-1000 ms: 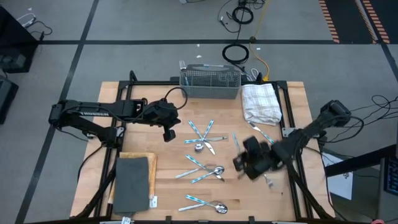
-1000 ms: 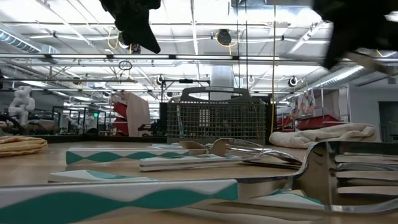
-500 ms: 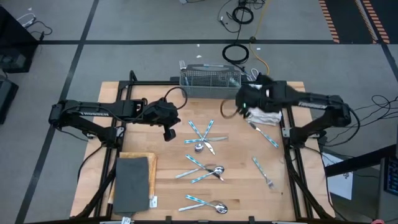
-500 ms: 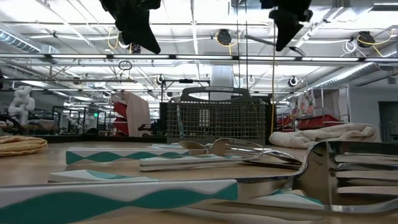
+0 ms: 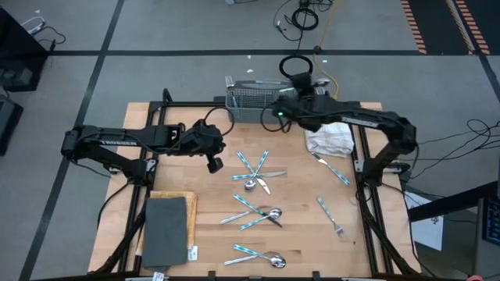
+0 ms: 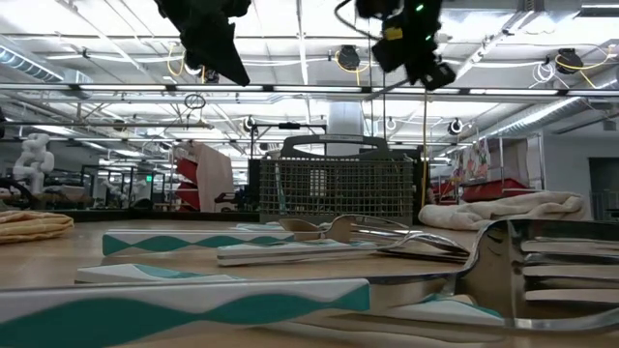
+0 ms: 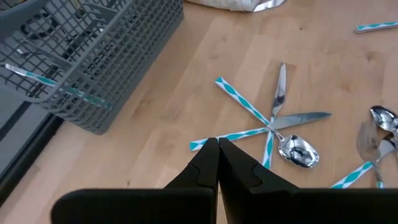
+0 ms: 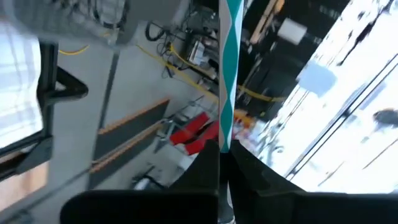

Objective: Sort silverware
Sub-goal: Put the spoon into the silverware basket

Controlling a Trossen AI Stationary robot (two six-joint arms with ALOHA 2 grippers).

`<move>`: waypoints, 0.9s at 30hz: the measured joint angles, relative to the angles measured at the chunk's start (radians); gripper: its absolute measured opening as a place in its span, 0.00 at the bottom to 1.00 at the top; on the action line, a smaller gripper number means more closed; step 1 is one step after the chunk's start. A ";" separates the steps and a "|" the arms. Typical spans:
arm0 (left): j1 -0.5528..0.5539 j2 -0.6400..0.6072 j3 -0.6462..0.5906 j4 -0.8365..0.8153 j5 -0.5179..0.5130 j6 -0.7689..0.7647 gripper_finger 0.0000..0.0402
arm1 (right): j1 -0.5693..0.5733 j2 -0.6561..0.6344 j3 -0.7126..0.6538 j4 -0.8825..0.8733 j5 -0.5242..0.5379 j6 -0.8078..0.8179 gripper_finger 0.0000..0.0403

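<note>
Silverware (image 5: 254, 168): thin shiny metal pieces with teal-and-white zigzag handles, scattered flat on the wooden counter (image 5: 211, 234) — a crossed cluster mid-counter, a second crossed group (image 5: 258, 215) nearer the front, a pair (image 5: 262, 256) at the front edge, two loose pieces (image 5: 331, 168) on the right side. One more piece (image 8: 225, 68) is pinched upright between the right gripper (image 8: 224, 146) fingers, patterned handle sticking out past the tips; that gripper (image 5: 275, 119) hangs above the grey mesh caddy (image 5: 264, 101) at the counter's back edge. Caddy is rectangular open wire grid; the left wrist view shows at least one patterned-handle piece (image 7: 59, 87) lying in it, compartment unclear. Left gripper (image 7: 217, 149) is raised over the counter left of the central cluster, fingers pressed together, holding nothing. Crumpled white cloth (image 5: 330, 139) lies right of the caddy; dark grey flat slab (image 5: 166, 230) sits on a wooden board front-left.
</note>
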 joint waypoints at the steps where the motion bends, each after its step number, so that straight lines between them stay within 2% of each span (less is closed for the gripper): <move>1: 0.000 0.000 0.000 0.000 0.000 0.000 0.02 | 0.000 0.022 0.000 0.033 0.000 -0.047 0.00; 5: 0.000 0.000 0.000 0.000 -0.006 0.000 0.02 | -0.005 0.104 0.000 0.094 -0.004 -0.177 0.00; 12: 0.000 0.000 0.000 0.000 -0.040 0.000 0.02 | -0.057 0.204 0.000 0.102 -0.007 -0.186 0.00; 19: 0.000 0.000 0.000 0.000 -0.054 0.001 0.02 | -0.078 0.239 0.000 0.105 -0.093 -0.200 0.00; 27: 0.000 0.000 0.000 0.000 -0.093 0.002 0.02 | -0.078 0.261 0.000 0.107 -0.091 -0.279 0.00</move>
